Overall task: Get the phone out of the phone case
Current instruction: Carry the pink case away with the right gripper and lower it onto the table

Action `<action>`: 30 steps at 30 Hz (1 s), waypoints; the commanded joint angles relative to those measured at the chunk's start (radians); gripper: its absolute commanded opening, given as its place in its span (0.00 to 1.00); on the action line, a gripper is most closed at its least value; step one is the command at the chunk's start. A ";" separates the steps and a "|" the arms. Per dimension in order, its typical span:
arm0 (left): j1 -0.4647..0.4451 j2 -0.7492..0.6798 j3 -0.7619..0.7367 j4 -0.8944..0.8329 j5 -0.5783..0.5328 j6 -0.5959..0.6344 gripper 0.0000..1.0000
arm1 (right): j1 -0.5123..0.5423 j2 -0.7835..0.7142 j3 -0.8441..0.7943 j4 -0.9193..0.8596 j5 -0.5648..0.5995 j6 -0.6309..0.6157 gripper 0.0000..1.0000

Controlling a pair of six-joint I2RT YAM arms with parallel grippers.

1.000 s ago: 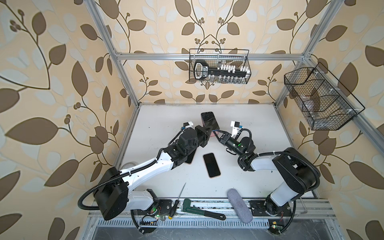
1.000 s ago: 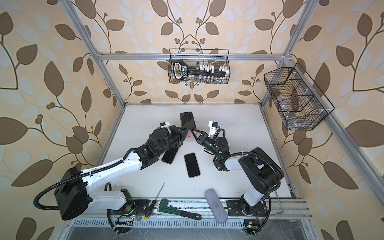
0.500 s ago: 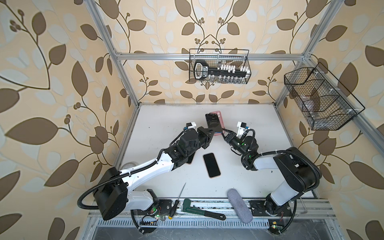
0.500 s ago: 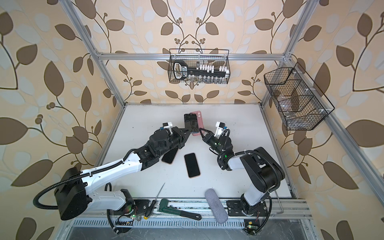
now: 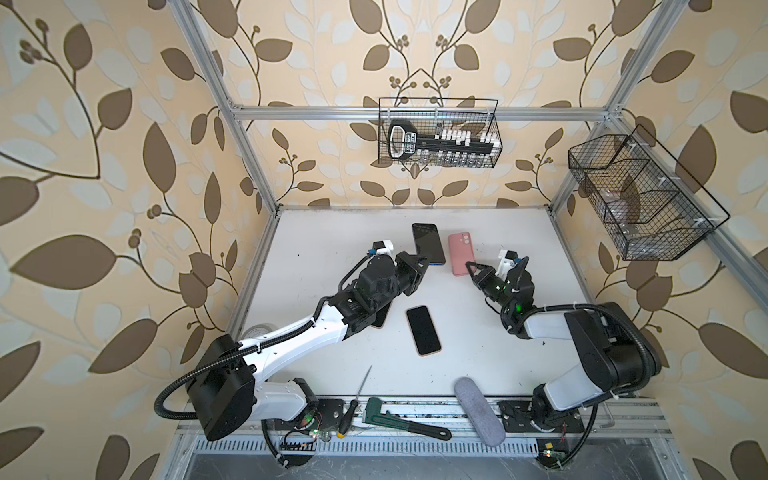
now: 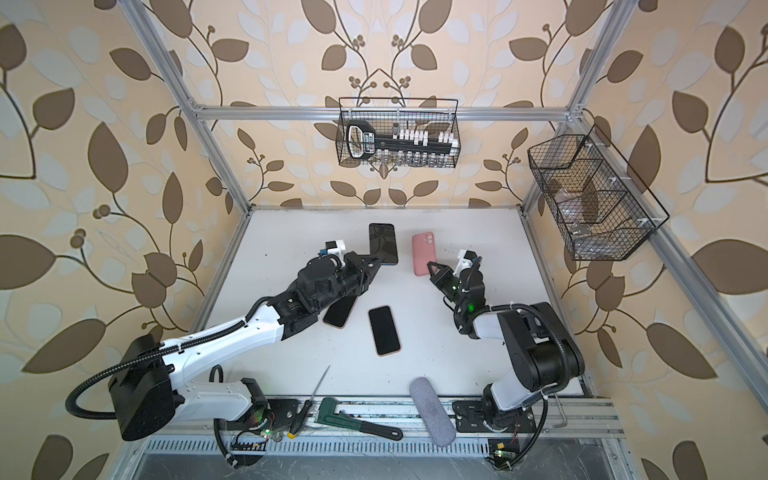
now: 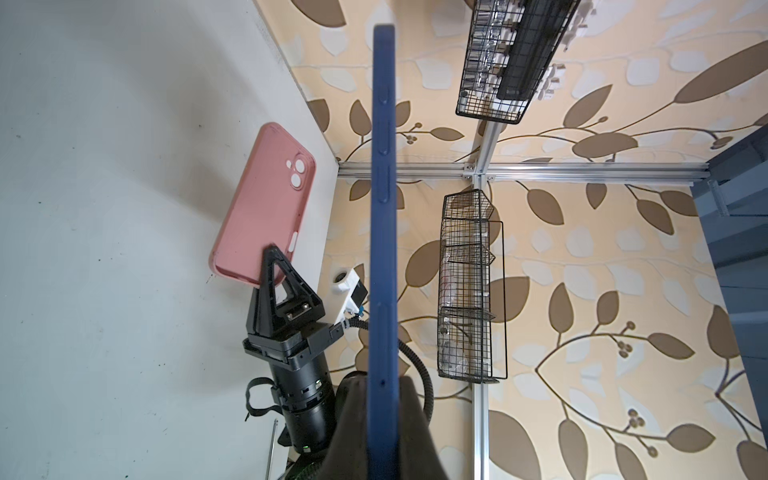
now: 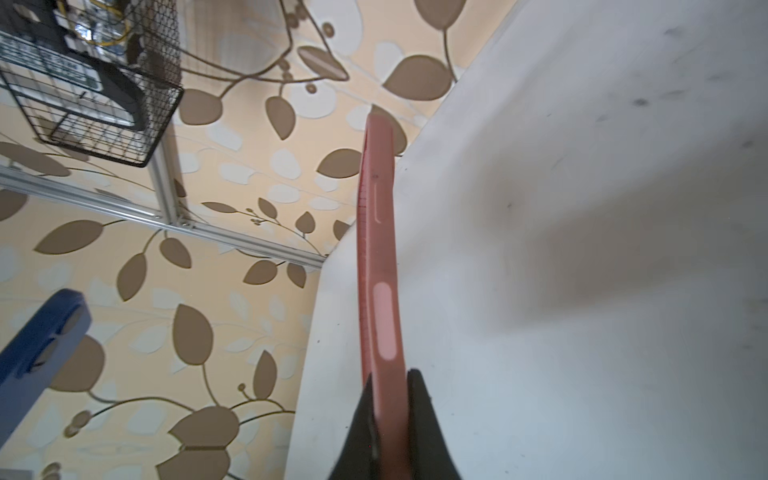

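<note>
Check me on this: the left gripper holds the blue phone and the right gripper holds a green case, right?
Not quite: the case in the right gripper is pink, not green, as the right wrist view shows. The left gripper does hold the blue phone.
</note>
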 commanded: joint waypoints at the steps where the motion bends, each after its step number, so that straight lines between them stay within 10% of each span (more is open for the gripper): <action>1: 0.012 -0.032 0.044 0.104 0.029 0.072 0.00 | -0.068 -0.067 0.007 -0.233 -0.050 -0.135 0.00; 30: 0.138 0.019 -0.003 0.194 0.171 0.033 0.00 | -0.398 0.099 0.225 -0.630 -0.084 -0.462 0.10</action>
